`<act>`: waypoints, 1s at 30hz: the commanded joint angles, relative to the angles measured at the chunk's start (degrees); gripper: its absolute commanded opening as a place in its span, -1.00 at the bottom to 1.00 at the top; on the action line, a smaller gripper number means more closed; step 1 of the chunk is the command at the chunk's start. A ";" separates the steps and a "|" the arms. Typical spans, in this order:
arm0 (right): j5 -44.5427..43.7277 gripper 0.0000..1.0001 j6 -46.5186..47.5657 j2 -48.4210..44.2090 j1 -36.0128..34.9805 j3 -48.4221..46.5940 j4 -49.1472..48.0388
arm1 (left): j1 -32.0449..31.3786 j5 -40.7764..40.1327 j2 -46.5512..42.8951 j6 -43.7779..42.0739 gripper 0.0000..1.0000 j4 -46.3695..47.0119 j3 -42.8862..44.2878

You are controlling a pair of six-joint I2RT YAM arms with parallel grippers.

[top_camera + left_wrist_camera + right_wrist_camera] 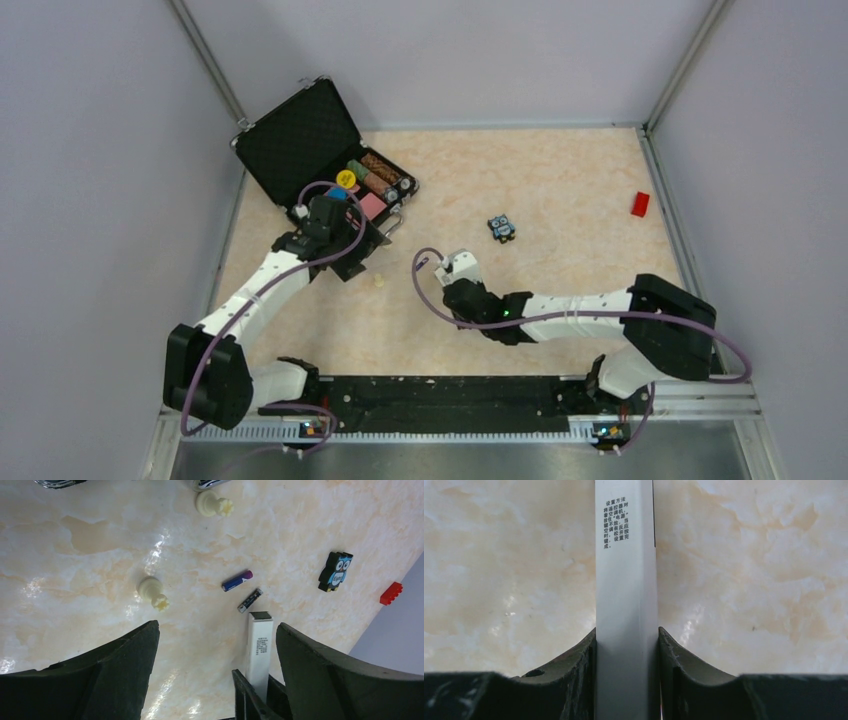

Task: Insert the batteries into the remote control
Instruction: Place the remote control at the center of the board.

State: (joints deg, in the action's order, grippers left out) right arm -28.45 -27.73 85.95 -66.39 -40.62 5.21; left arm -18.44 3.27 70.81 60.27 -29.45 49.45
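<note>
Right gripper: closest to the lens, its two dark fingers are pressed against the long sides of the remote control, clamped tight on it.
Table: marbled beige top with pale walls on three sides.
Right arm: stretched leftwards from its base, wrist near the middle of the table.
Left arm: reaches up towards the far left corner, wrist just in front of the case.
Case: black, lid standing open, with small coloured items packed in its tray.
Left gripper: jaws spread wide with nothing between them, hanging over bare table.
Remote control: slim white bar with small printed text on its side, held near mid-table. Its dark end points at the batteries. I cannot tell whether it touches the tabletop.
Owl gadget: blue and black, lying beyond the batteries and well apart from them.
Red block: alone near the right wall.
Batteries: two, lying loose on the table just past the remote's dark end. The black one is nearer that end, the blue-and-purple one just beyond it. Neither touches the remote or the other.
Cream pieces: two small knobbed bits, one left of the batteries and one near the case.
</note>
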 commanded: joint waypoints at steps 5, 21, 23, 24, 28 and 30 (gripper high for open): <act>1.81 -0.29 -14.62 -7.69 2.87 7.56 -1.16 | -0.02 1.18 -1.87 -2.29 0.80 4.11 -3.01; 0.46 0.17 -14.56 -9.42 4.34 3.81 12.88 | -0.01 2.73 -4.87 -3.55 0.77 5.43 -6.66; 0.74 0.06 -14.25 -10.15 4.35 3.29 13.71 | -0.02 3.01 -5.14 -3.87 0.76 5.66 -7.09; 0.91 0.01 -14.13 -10.63 4.36 3.15 14.12 | -0.02 3.21 -5.22 -3.93 0.76 5.78 -7.29; 1.05 -0.09 -13.90 -12.99 4.38 2.24 16.04 | -0.02 3.58 -5.48 -4.11 0.75 5.87 -7.95; 1.13 -0.12 -13.60 -14.08 4.35 2.01 16.76 | -0.01 3.82 -5.66 -4.11 0.75 6.06 -8.39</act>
State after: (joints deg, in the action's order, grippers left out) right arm -26.68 -42.04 75.22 -62.50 -35.64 19.81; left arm -18.44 6.42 66.89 57.06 -25.69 41.95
